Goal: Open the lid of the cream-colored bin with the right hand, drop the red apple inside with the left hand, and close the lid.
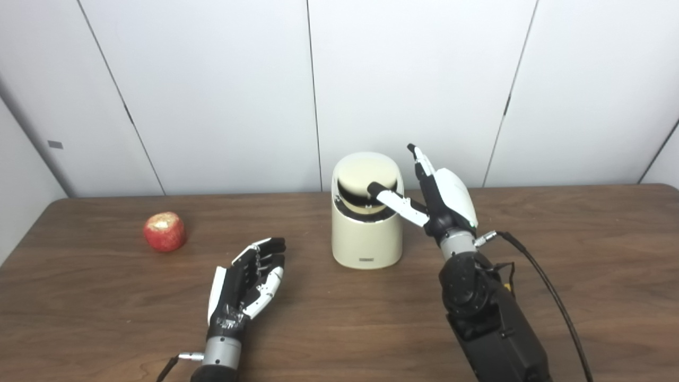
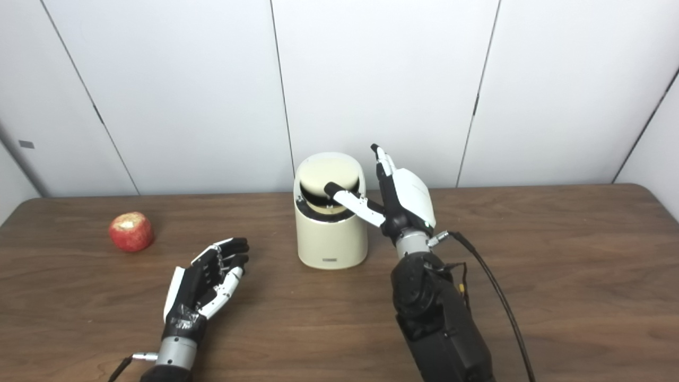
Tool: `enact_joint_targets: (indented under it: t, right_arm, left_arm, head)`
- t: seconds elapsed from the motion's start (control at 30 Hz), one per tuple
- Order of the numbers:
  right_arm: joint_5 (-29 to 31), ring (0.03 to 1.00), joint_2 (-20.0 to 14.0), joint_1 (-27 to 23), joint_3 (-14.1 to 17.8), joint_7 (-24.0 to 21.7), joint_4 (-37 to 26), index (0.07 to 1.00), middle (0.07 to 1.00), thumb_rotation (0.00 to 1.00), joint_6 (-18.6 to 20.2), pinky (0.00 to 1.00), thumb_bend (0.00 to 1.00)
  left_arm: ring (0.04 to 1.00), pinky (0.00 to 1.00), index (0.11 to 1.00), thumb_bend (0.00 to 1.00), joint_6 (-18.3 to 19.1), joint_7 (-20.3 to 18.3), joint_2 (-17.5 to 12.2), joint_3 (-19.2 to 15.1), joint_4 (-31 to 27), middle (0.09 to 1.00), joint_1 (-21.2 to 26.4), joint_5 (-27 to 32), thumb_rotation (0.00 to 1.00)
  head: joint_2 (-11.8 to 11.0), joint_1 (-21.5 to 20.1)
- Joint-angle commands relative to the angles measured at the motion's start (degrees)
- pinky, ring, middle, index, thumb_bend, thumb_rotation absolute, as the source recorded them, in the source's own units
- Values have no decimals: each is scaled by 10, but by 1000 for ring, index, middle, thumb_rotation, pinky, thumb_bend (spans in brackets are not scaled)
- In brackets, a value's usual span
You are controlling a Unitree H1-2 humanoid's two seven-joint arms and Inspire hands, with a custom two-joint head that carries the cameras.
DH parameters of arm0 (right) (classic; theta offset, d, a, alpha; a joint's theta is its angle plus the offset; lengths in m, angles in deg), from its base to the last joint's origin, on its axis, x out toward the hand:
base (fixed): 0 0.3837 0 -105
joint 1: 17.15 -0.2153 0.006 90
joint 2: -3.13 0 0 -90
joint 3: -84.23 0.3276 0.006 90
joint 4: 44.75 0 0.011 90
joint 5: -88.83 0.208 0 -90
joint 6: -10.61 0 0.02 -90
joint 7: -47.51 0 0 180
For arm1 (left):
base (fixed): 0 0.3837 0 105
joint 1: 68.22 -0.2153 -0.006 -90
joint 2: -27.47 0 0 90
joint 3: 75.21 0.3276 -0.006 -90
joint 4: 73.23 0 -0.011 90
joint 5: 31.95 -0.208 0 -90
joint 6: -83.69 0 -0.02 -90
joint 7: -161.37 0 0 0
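Note:
The cream-colored bin [image 1: 366, 239] stands mid-table, its swing lid [image 1: 366, 175] tipped so a dark gap shows at the front. My right hand [image 1: 443, 199] is just right of the bin, fingers pointing up and apart, holding nothing; its thumb [image 1: 395, 201] reaches left and presses on the lid. The red apple [image 1: 164, 231] lies on the table far left. My left hand [image 1: 249, 278] rests open and empty, palm facing right, between apple and bin, apart from both.
The brown wooden table [image 1: 339, 318] runs to a white panelled wall [image 1: 212, 95] behind the bin. A black cable [image 1: 551, 297] trails from my right wrist toward the front right.

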Motion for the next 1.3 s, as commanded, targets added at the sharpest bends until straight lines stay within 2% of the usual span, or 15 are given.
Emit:
enact_joint_targets:
  t: [0.0,0.23,0.47,0.57,0.6,0.63,0.73,0.8,0.9,1.0,1.1,1.27]
  right_arm:
    - [3,938,-5,-11,4,9,-33,981,978,1000,-28,820,945]
    - [20,937,-9,29,16,30,-67,984,973,1000,-73,821,999]
    - [55,949,-21,101,36,57,-97,987,988,980,-168,851,983]
    - [66,914,-18,133,51,90,-90,941,953,941,-220,811,855]
    - [71,908,-17,143,56,101,-83,926,944,905,-238,804,672]
    - [75,905,-17,150,59,107,-79,916,937,872,-250,801,547]
    - [82,895,-18,172,68,122,-65,905,925,817,-282,795,339]
    - [93,881,-19,189,75,133,-53,892,909,811,-307,785,265]
    - [113,849,-19,209,86,145,-44,849,866,844,-352,769,248]
    - [128,803,-22,224,94,150,-37,799,810,744,-392,726,213]
    - [129,794,-25,233,103,159,-23,784,796,686,-421,712,217]
    - [118,781,-27,238,112,170,-2,774,789,658,-460,695,212]
  left_arm:
    - [731,666,749,250,-9,2,-3,1,-11,754,6,0,297]
    - [728,661,744,246,-9,4,-1,2,-8,752,7,-2,292]
    - [728,664,745,249,-13,5,-2,1,-1,752,9,-3,301]
    - [727,661,743,249,-16,5,-3,-1,2,750,9,0,297]
    - [730,665,744,249,-17,4,-4,-1,3,751,9,1,295]
    - [732,667,744,250,-18,4,-4,-1,4,751,9,3,295]
    - [732,666,740,248,-18,3,-5,-2,4,749,9,4,296]
    - [732,665,740,252,-18,3,-6,-3,4,749,9,5,297]
    - [731,664,741,257,-20,3,-8,-3,3,747,8,3,304]
    - [730,666,740,259,-21,3,-8,-4,3,745,8,4,314]
    - [729,665,741,260,-26,3,-11,-4,6,744,8,2,331]
    - [729,668,742,259,-30,4,-9,-5,11,747,10,5,323]
  head:
    - [0,-1]
    - [-3,1]
    - [-5,4]
    - [-6,2]
    - [-7,2]
    - [-7,2]
    - [-7,3]
    - [-5,2]
    - [-5,2]
    - [-5,4]
    - [-4,3]
    - [-6,7]
